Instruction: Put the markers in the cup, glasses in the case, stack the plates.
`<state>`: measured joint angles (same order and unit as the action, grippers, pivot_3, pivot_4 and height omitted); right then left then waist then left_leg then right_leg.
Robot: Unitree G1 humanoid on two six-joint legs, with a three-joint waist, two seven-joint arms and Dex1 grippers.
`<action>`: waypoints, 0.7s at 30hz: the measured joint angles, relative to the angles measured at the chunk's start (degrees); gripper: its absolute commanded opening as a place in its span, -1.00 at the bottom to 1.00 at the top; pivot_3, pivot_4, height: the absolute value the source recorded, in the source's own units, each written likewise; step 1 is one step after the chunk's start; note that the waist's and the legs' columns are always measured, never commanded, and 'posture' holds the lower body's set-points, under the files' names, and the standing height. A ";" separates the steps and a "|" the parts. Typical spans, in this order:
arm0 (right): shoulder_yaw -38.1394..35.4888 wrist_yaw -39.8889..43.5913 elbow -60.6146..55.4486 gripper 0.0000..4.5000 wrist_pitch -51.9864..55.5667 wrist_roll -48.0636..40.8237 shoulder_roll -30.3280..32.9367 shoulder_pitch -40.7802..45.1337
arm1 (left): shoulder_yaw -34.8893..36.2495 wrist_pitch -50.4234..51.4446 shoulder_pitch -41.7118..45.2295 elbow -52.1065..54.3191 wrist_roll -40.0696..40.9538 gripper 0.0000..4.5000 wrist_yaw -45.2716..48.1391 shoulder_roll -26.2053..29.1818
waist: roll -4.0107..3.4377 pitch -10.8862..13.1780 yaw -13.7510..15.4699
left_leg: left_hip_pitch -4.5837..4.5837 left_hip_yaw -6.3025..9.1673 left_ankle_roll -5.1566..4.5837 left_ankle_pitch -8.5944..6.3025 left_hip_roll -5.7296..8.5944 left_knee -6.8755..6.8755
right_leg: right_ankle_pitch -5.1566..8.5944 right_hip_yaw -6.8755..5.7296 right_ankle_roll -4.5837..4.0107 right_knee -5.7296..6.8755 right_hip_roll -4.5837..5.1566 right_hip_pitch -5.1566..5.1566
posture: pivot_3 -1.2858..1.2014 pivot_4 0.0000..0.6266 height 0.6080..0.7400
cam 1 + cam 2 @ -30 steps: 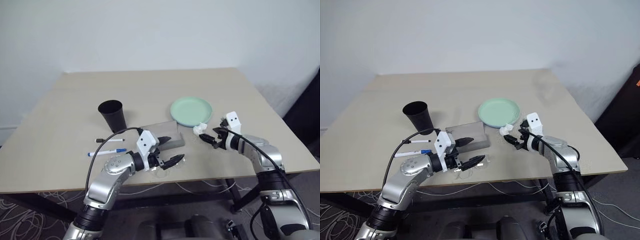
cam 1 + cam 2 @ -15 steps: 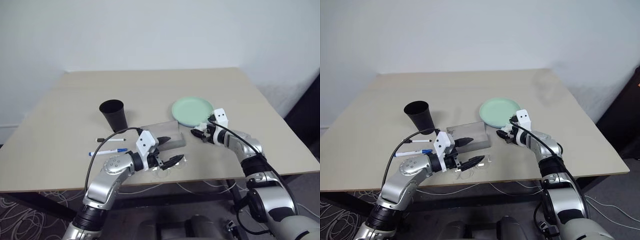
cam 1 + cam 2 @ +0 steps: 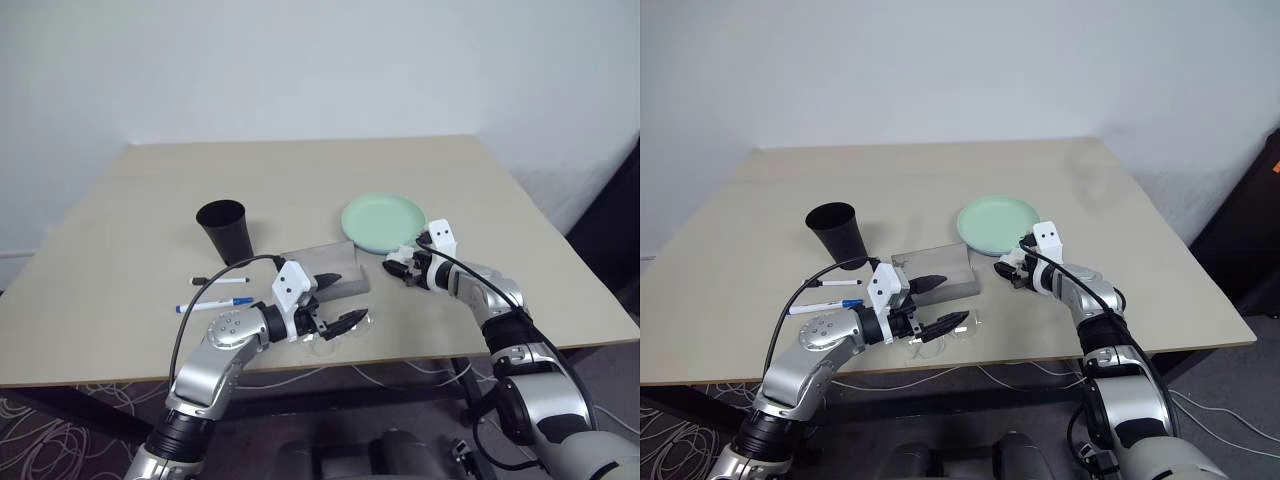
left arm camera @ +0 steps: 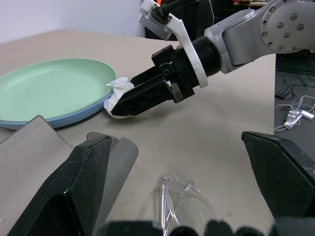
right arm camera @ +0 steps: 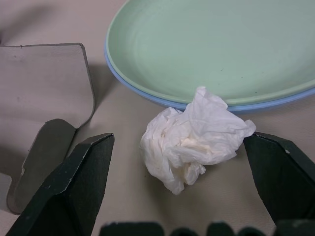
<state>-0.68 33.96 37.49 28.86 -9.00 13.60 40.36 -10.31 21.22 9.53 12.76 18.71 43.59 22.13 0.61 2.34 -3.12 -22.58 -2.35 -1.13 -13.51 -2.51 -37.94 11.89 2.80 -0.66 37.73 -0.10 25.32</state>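
A beige table [image 3: 300, 180] carried everything. The mint green plate [image 3: 383, 220] was seen stacked on the light blue plate [image 5: 147, 97], whose rim showed just under it, toward the right half of the table, about midway between the far and near edges. A crumpled white tissue [image 5: 194, 135] lay on the tabletop just beside the near rim of the plates, touching or almost touching it.

The right gripper [image 3: 402, 268] was held low at the tissue with its jaws spread wide, one finger on each side of the lump; whether the fingers touched it could not be told. Nothing was pinched.

The grey case [image 3: 325, 265] lay open near the middle of the table, toward the near edge, just left of the plates. The glasses [image 4: 184, 196] were resting on the tabletop close to the near edge, in front of the case and outside it. The left gripper [image 3: 338, 300] was poised over that spot, jaws spread, one finger over the case and the other near the glasses, with nothing between them.

The black cup [image 3: 225, 230] stood upright left of the case. The black-capped marker [image 3: 220, 280] and the blue-capped marker [image 3: 213, 303] lay side by side on the tabletop nearer the near edge than the cup, outside it.
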 measured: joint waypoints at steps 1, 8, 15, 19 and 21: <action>0.00 0.00 0.00 0.92 0.00 0.00 0.00 0.00 | 0.00 0.00 0.00 0.00 0.00 1.00 0.00 0.00 | 0.00 0.00 0.00 | 0.00 0.00 0.00 0.00 0.00 0.00 | 0.00 0.00 0.00 0.00 0.00 0.00 | 0.03 -1.00 1.00; 0.62 0.02 0.20 0.62 -1.26 0.37 -0.21 -0.02 | 0.00 -0.07 -1.14 0.00 -0.12 1.00 -0.61 0.01 | 0.00 0.00 0.00 | 0.00 0.00 0.00 0.00 0.00 0.00 | 0.00 0.00 0.00 0.00 0.00 0.00 | 0.03 -1.00 1.00; 1.14 -0.42 0.19 0.62 -1.45 0.66 -0.36 -0.39 | 0.00 -0.07 -1.14 0.01 -0.12 1.00 -0.70 0.02 | 0.00 0.00 0.00 | 0.00 -0.01 0.00 0.00 0.00 0.00 | 0.00 0.00 0.00 0.00 0.00 0.00 | 0.03 -1.00 1.00; 1.18 -0.83 0.16 0.62 -1.46 0.67 -0.37 -0.50 | -0.01 -0.07 -1.14 0.01 -0.12 1.00 -0.71 0.02 | 0.00 0.00 0.00 | 0.00 0.00 0.00 0.00 0.00 0.00 | 0.00 0.00 0.00 0.00 0.00 0.00 | 0.03 -1.00 1.00; 1.20 -0.94 0.16 0.62 -1.46 0.67 -0.36 -0.62 | -0.01 -0.07 -1.14 0.01 -0.12 1.00 -0.70 0.02 | 0.00 0.00 -0.01 | 0.01 -0.01 0.00 0.00 0.00 0.00 | 0.00 0.00 0.00 0.00 0.00 0.00 | 0.03 -1.00 1.00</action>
<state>0.51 33.03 37.65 27.40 -8.33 13.24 39.74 -10.31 21.15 8.38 12.76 18.59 42.89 22.16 0.61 2.34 -3.12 -22.57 -2.36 -1.13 -13.51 -2.51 -37.94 11.89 2.80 -0.66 37.73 -0.10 25.32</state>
